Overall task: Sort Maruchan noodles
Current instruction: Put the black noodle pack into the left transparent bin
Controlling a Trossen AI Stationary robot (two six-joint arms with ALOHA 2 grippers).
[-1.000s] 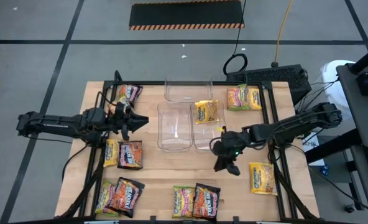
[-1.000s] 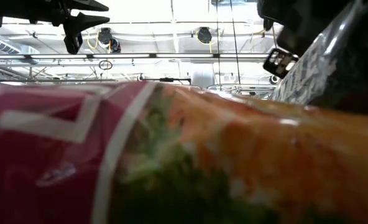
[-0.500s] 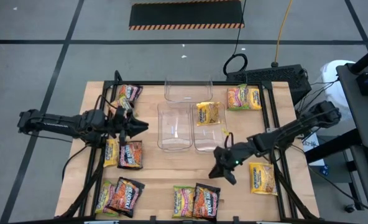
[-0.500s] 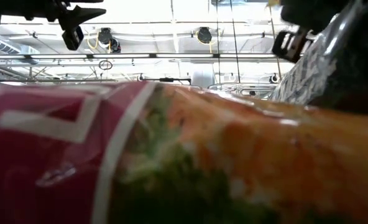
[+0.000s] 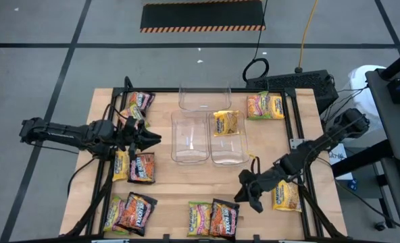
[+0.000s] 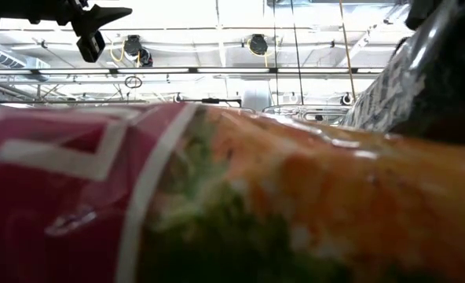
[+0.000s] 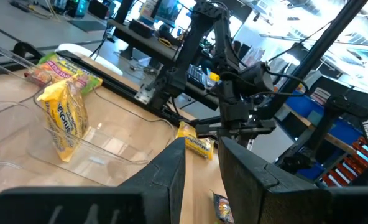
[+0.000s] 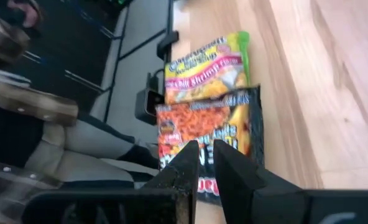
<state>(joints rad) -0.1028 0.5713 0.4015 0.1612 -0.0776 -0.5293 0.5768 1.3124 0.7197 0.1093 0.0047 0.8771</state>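
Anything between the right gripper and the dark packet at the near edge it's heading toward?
Nothing: in the high view only bare wood separates the right gripper from the dark packet. The right wrist view shows that packet straight ahead.

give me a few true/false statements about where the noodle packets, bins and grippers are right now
1. A yellow packet lies in one of the clear bins. True.
2. The right gripper holds a yellow packet. False: it holds nothing and hovers near the dark packet at the table's near edge.
3. The left gripper is over the left side of the table, empty. True.
4. All three clear bins hold packets. False: only one does; the middle bin and the far bin hold none.
5. A pink-green packet lies on the table beside the bins. True.
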